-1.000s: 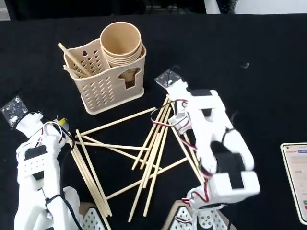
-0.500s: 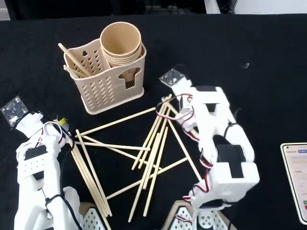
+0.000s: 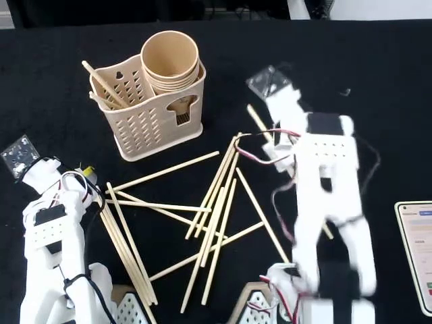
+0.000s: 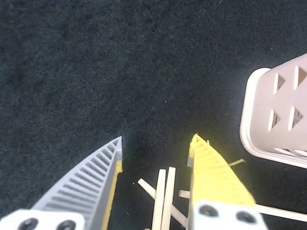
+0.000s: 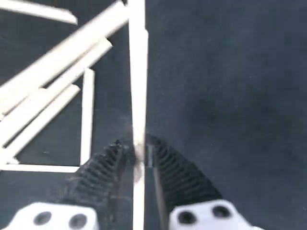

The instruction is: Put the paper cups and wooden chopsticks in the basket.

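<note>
One chopstick (image 5: 138, 72) pinched in right claw (image 5: 140, 152), arm (image 3: 327, 182) stretched forward

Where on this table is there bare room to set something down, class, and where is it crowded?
Free: the cloth right of the right gripper and its chopstick, back from the phone; also left of the basket. Crowded: the middle, strewn with loose chopsticks.

Right of the basket (image 3: 145, 128), the right arm (image 3: 331, 216) is blurred and covers the middle of the chopstick (image 3: 260, 125) it carries. Farther from the basket that way, a flat device (image 3: 417, 250) is cut off by the edge. The left wrist view crops the basket's wall.
</note>
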Robot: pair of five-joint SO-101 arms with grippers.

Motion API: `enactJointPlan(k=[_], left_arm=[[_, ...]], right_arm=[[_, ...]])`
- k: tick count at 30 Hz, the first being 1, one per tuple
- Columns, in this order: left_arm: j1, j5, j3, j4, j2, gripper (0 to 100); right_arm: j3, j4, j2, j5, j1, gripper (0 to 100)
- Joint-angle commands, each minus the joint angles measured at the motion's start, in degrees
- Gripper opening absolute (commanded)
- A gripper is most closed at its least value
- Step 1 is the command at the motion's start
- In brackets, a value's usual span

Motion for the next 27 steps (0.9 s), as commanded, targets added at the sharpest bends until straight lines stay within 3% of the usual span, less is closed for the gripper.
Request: enactJointPlan(k=[1, 6, 11, 20, 27], left_arm=[[-0.3, 0.1, -0.8, -0.9, -1.1, 23], [-0.2, 0.1, -0.7, -0.9, -1.1, 23], [-0.2, 0.1, -0.6, -0.9, -1.1, 23], [-0.1, 0.1, -0.6, -0.9, -1.1, 23], [-0.1, 0.1, -0.6, -0.9, -1.1, 23]], right_arm=[[-13.9, 6.6, -12.6, -5.8, -7.6, 1.0], [-28.3, 2.7, -17.1, -20.5, -24.8, 1.0], [-29.1, -18.1, -13.7, -28.0, -38.3, 1.1], [-22.2, -58.0, 2.5, -28.1, -40.0, 1.1], [-22.1, -65.6, 12.9, -28.0, -39.9, 1.1]])
